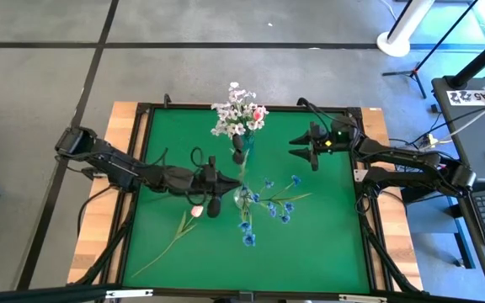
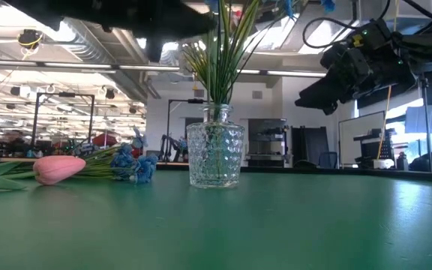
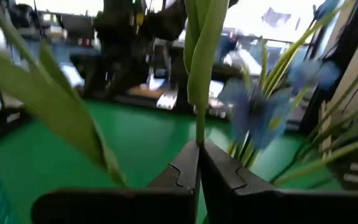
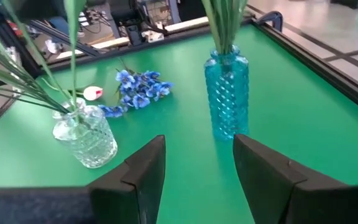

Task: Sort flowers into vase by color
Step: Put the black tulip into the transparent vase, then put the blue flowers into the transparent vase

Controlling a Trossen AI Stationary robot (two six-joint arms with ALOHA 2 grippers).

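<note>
Left claw [image 3: 199, 163] clenched on a green flower stem [image 3: 199, 93], just above the clear vase [image 1: 244, 198]. Keep stem vertical, lower straight into the neck, then release. Right claw [image 4: 197, 168] released, hovering near the blue vase [image 4: 227, 93].

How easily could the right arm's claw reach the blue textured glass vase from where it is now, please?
Probably easily: the right claw stands open and empty, facing the blue textured glass vase across bare green mat, with nothing between them.
</note>
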